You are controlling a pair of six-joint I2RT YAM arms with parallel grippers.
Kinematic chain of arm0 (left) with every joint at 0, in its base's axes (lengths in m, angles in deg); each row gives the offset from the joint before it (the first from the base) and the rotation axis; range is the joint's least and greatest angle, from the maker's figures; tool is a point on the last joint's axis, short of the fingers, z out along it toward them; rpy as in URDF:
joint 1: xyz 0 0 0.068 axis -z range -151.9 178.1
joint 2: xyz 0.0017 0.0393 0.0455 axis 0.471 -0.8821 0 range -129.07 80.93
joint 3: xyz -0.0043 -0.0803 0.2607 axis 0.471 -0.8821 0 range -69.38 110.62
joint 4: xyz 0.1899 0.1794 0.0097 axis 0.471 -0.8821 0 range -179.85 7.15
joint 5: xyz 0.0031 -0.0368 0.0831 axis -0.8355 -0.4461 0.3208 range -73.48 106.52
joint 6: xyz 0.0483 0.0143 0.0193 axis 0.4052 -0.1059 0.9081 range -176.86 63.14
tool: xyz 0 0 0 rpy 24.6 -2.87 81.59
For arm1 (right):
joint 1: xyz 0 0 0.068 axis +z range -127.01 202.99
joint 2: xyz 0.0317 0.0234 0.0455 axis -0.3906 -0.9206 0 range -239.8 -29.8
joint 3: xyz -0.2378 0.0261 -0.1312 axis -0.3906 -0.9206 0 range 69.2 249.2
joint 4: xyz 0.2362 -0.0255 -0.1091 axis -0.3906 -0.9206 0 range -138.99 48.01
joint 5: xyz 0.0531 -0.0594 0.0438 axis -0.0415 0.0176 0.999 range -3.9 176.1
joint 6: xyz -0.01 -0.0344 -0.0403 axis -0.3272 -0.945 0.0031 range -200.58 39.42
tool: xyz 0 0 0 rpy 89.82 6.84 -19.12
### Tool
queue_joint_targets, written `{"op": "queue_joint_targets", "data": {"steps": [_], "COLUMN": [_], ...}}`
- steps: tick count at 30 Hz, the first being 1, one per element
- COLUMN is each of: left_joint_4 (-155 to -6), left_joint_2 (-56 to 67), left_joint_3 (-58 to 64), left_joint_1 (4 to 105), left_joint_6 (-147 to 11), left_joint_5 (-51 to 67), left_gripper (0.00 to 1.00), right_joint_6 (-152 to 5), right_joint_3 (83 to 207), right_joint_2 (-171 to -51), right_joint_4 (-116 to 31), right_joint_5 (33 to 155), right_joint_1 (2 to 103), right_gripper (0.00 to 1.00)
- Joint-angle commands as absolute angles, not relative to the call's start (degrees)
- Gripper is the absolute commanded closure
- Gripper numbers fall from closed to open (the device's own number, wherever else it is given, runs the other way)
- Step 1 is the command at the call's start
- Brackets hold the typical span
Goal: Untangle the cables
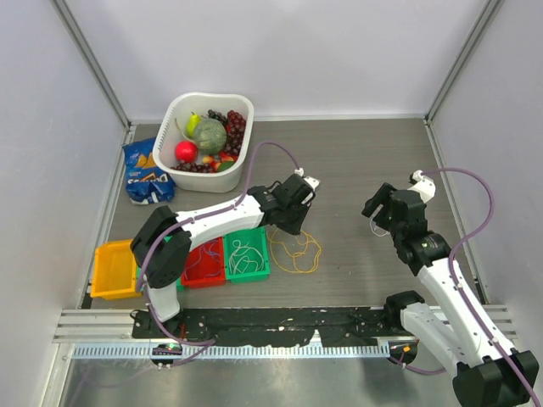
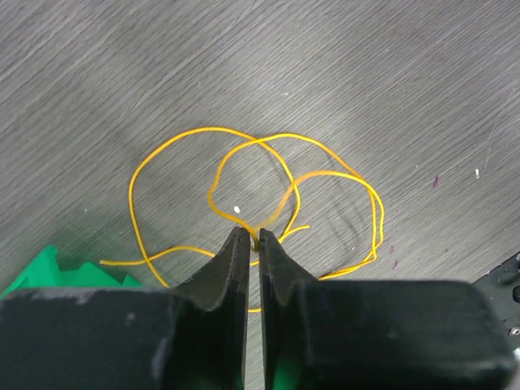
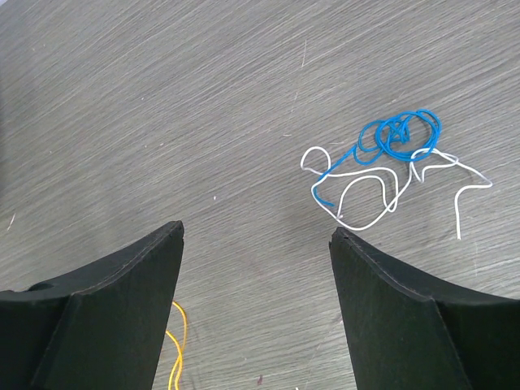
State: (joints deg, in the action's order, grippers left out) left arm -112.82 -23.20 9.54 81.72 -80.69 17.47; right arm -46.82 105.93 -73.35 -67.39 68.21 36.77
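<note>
A yellow-orange cable [image 2: 207, 129] lies in loose overlapping loops on the grey table [image 1: 356, 161], just right of the green tray [image 1: 246, 271]. My left gripper [image 2: 252, 234] is just starting to open over one strand of it near the middle of the loops; from above, the left gripper [image 1: 293, 222] sits over the yellow-orange cable's [image 1: 297, 253] far edge. A blue cable [image 3: 398, 134] and a white cable [image 3: 358, 227] lie knotted together ahead and right of my right gripper [image 3: 256, 227], which hangs open over bare table. Another bit of yellow-orange cable [image 3: 180, 325] shows by its left finger.
Red [image 1: 204, 273] and yellow [image 1: 113, 270] trays stand left of the green one, which holds thin whitish strands. A white bowl [image 1: 178, 110] of fruit and a blue snack bag [image 1: 146, 174] are at the back left. White walls close in three sides.
</note>
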Motion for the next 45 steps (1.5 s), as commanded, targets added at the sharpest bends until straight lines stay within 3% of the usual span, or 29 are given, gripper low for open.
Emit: {"op": "queue_joint_targets", "data": {"steps": [1, 7, 13, 14, 15, 18, 24, 28, 37, 45], "left_joint_4": [-113.26, -112.47, -112.91, -112.64, -112.38, -111.41, -114.83, -119.83, -117.04, -111.34], "left_joint_2": [-20.50, -19.09, -21.37, -21.98, -22.42, -24.61, -33.05, -39.11, -40.53, -40.53], "left_joint_3": [9.20, 7.35, 10.07, 10.69, 11.30, 12.88, 20.52, 25.98, 22.74, 18.00], "left_joint_1": [82.24, 82.85, 86.98, 88.12, 88.82, 90.76, 91.64, 91.73, 91.73, 88.75], "left_joint_6": [-79.36, -79.45, -80.76, -81.03, -81.73, -84.01, -87.53, -89.46, -90.08, -91.92], "left_joint_5": [21.00, 22.05, 28.02, 29.16, 30.22, 32.51, 33.12, 35.76, 35.07, 22.43], "left_gripper": [0.82, 0.39, 0.31, 0.27, 0.17, 0.09, 0.07, 0.12, 0.16, 0.47], "right_joint_6": [-47.79, -47.53, -47.44, -47.35, -46.66, -45.42, -45.95, -47.00, -48.14, -48.50], "right_joint_3": [105.85, 105.32, 105.06, 105.23, 105.41, 106.55, 107.08, 107.17, 107.08, 107.34], "right_joint_2": [-74.01, -75.33, -74.80, -74.28, -74.01, -69.98, -63.99, -63.99, -63.20, -63.11], "right_joint_4": [-65.02, -64.14, -64.22, -65.01, -65.88, -69.32, -69.49, -69.93, -70.11, -70.11], "right_joint_5": [68.35, 69.75, 70.11, 69.41, 66.36, 60.88, 61.05, 61.40, 61.67, 62.37], "right_joint_1": [36.88, 36.88, 36.88, 36.88, 36.88, 36.88, 36.88, 36.88, 36.88, 36.88], "right_gripper": [0.22, 0.22, 0.23, 0.23, 0.23, 0.23, 0.23, 0.23, 0.24, 0.24]}}
